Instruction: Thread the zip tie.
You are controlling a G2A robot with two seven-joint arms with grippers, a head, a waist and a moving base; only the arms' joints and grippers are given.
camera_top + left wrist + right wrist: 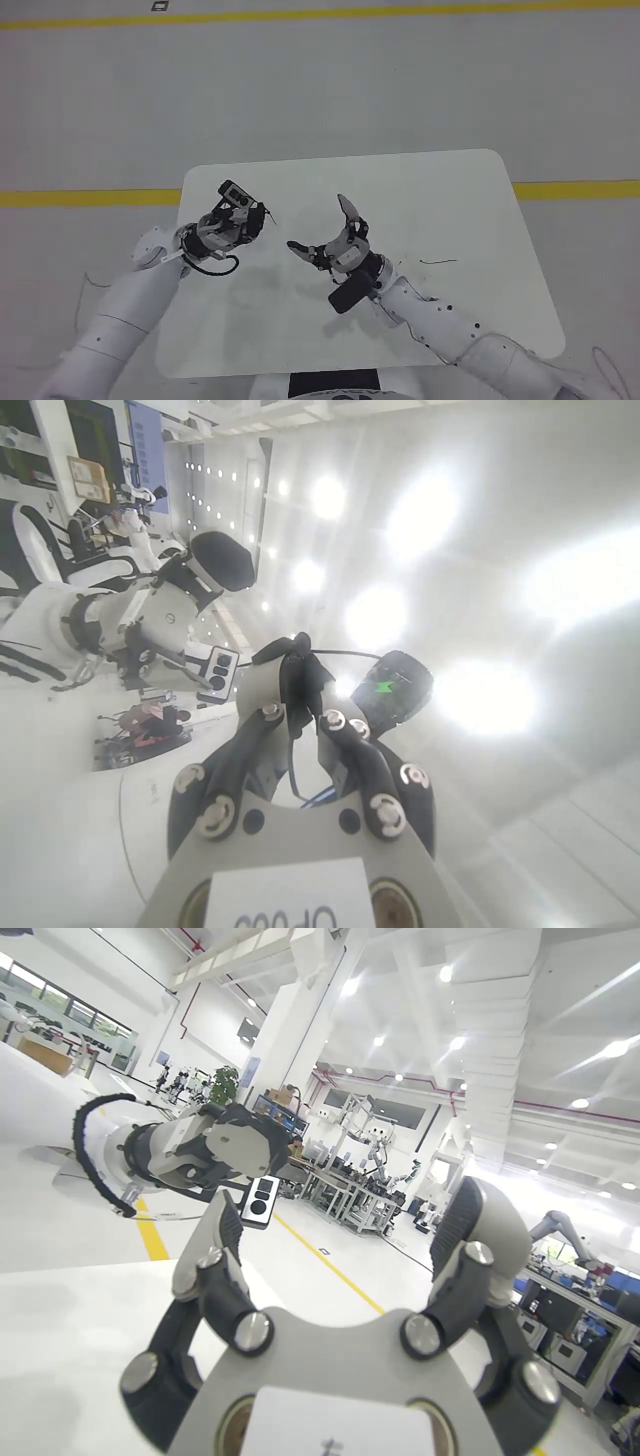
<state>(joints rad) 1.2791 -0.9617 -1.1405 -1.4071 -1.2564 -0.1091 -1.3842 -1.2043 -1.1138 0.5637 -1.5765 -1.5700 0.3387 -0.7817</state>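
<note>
one zip tie [345, 653] sits clamped in the left pincer [300, 648], right pincer [345, 1208] apart.

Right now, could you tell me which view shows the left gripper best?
The left wrist view: the left gripper is close up, shut on the black zip tie. The top view shows it small from above; the right wrist view shows it side-on, farther off.

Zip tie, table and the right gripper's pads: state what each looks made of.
Zip tie: thin black strand bowing slightly out of the shut left gripper, probably flexible plastic such as nylon. Table: white and matte, with only soft shadows on it; painted or laminated board, cannot tell which. Right gripper pads: black and ribbed, likely rubber.
</note>
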